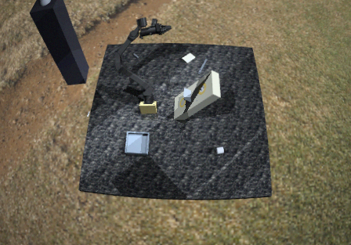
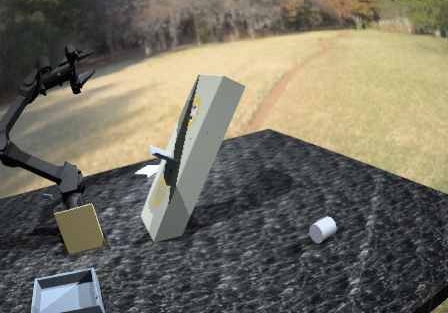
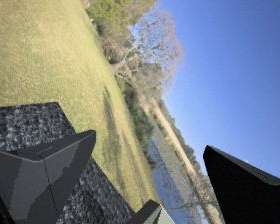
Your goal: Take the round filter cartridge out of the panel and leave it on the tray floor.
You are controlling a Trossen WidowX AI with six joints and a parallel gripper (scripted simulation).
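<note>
The gripper [image 1: 166,28] [image 2: 93,62] [image 3: 151,144] stands wide open, nearly at its full spread, holding nothing, in the upper left of the exterior view. In the wrist view its fingers flank grass, trees and sky. The black arm [image 1: 135,77] [image 2: 37,168] folds back down to its base beside a tan block [image 1: 148,107] [image 2: 80,229], left of centre in the top view.

Right of the arm, the pale service panel [image 1: 216,85] [image 2: 212,127] [image 3: 162,217] leans at a slant. The filter cartridge [image 1: 202,88] [image 2: 193,112] sits in the panel's upper yellow ring, its slots showing as dark marks in the exterior view; a second ring [image 2: 160,192] lies lower left. A light-blue piece [image 1: 188,95] [image 2: 162,153] juts out between them.

The tray [image 1: 126,143] [image 2: 65,275] is at lower left in both outside views, apart from the panel. A white cylinder [image 1: 220,150] [image 2: 322,229] lies at lower right on the dark table top [image 1: 188,154] [image 2: 240,272] [image 3: 31,120].
</note>
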